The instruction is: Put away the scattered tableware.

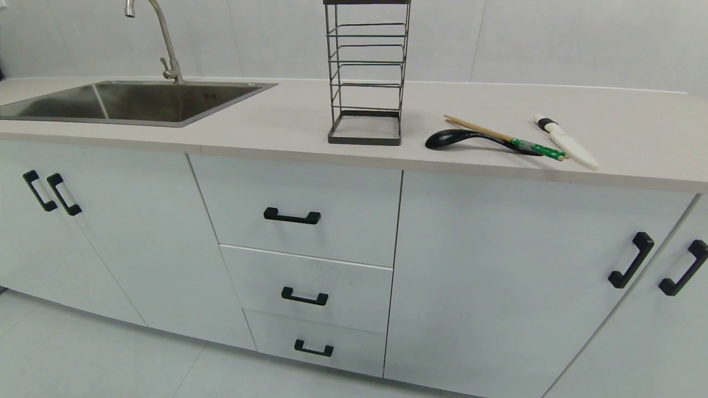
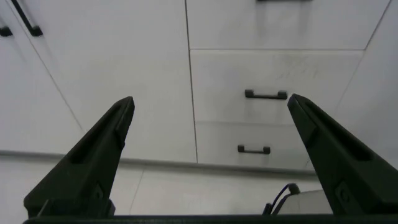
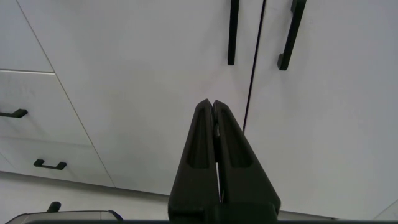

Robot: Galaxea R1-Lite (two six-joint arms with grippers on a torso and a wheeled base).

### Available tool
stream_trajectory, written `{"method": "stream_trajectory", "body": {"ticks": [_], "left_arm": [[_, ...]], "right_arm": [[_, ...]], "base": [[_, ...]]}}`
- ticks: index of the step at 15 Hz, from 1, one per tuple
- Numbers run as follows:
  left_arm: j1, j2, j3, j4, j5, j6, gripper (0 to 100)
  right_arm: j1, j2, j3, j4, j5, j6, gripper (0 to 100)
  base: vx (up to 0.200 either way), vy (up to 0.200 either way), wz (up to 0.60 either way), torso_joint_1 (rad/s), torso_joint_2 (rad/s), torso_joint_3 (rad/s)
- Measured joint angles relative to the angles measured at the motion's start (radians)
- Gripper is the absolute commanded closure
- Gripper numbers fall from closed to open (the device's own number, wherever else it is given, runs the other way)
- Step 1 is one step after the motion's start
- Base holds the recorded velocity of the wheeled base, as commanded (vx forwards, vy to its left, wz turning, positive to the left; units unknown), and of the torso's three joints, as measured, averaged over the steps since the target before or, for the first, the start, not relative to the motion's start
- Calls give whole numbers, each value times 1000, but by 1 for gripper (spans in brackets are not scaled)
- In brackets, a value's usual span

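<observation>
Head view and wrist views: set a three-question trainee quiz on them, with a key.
1. True or false: the black spoon lies on the counter to the right of the wire rack.
2. Which pincer is shut? A) left B) right C) both
3. Fill in: farthest right of the utensils lies the white ____.
Key: 1 true. 2 B: the right pincer is shut, the left pincer open. 3 knife.
</observation>
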Motion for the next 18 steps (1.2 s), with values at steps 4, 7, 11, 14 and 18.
{"method": "stream_trajectory", "body": {"ticks": [4, 7, 11, 14, 18], "left_arm": [[3, 157, -256, -104, -128, 14, 0], [-8, 330, -310, -149, -228, 67, 0], [-35, 556, -366, -190, -336, 333, 0], [-93, 703, -395, -192, -360, 511, 0], [-171, 838, -407, -175, -358, 659, 0]], "right_arm": [[0, 0, 0, 0, 0, 2, 100], [1, 0, 1, -2, 3, 4, 100], [1, 0, 1, -1, 3, 4, 100], [1, 0, 0, -2, 3, 4, 100], [1, 0, 0, -1, 3, 4, 100]], "base": [[0, 0, 0, 0, 0, 0], [0, 0, 0, 0, 0, 0], [0, 0, 0, 0, 0, 0], [0, 0, 0, 0, 0, 0], [0, 0, 0, 0, 0, 0]]}}
